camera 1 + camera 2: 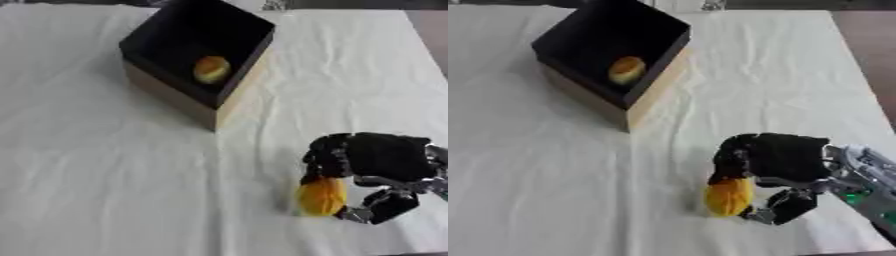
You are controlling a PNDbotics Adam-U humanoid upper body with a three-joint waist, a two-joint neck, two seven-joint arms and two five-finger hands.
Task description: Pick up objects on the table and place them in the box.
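1. The right hand (776,160) comes in from the lower right of the view and sits low over the white cloth (79,165), its black back turned up toward the camera.
2. Its fingers (730,159) curl down over the top of an orange-yellow rounded object (729,197), and the thumb (785,206) closes in from the near side, so the object is pinched between them.
3. Whether the object rests on the cloth or is lifted just clear of it cannot be told; a faint shadow lies on the cloth at its left.
4. The silver wrist (866,175) runs off toward the right edge of the view.
5. Well apart from the hand, toward the far left of the table, stands the box (188,100): wooden outer walls, black inside, open at the top and turned with one corner toward the camera.
6. Inside the box lies a second rounded yellow-orange object (211,69), near the middle of its dark floor.
7. The cloth covers the table and shows soft creases.
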